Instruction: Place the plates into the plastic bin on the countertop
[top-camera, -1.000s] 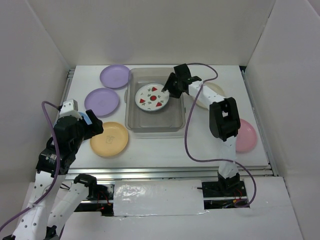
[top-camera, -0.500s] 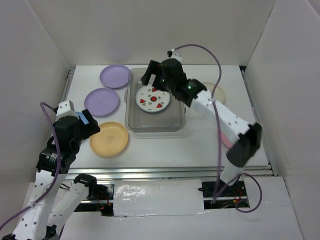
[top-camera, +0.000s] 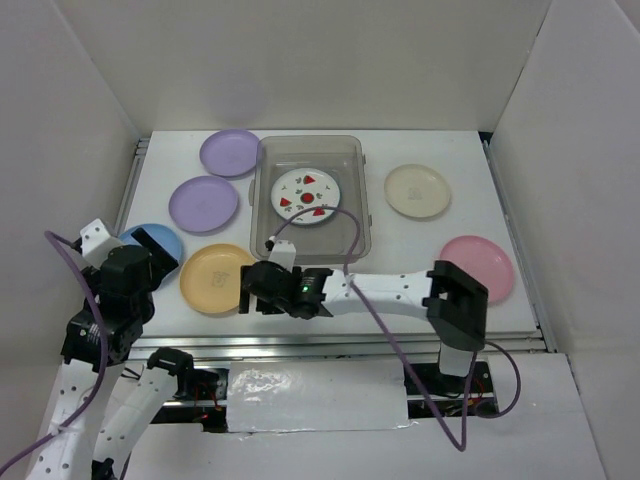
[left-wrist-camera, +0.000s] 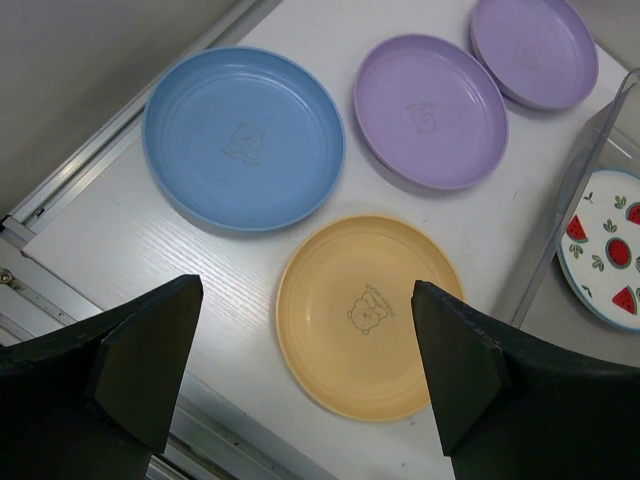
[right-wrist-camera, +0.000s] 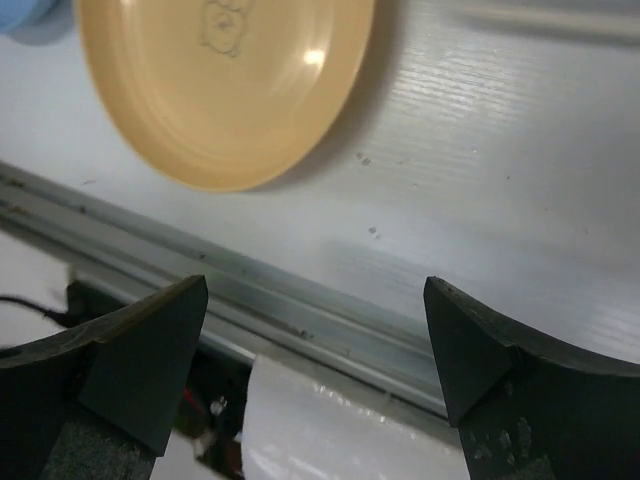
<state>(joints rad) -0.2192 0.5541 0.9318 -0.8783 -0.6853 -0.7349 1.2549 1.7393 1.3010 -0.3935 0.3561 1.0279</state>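
**Right and left end effectors, top and wrist views.** My right end effector (right-wrist-camera: 315, 340), jaws wide apart and empty, hangs over the worktop, short of its near rail (right-wrist-camera: 300, 310), just right of the yellow-orange plate (right-wrist-camera: 215, 80). My left end effector (left-wrist-camera: 310, 370) is likewise spread and empty.

The left wrist view shows the blue plate (left-wrist-camera: 243, 137) whole. The top view half hides it behind my left arm, yet alone shows the cream plate (top-camera: 417, 190) and pink plate (top-camera: 478, 268).

There are seven plates, these four among them. The near lavender plate (top-camera: 203, 203) and far lavender plate (top-camera: 230, 152) make six on the worktop. The fruit-print plate (top-camera: 307, 196) lies flat in the plastic bin (top-camera: 310, 248).

Half a second ago my right end effector stood over that bin.
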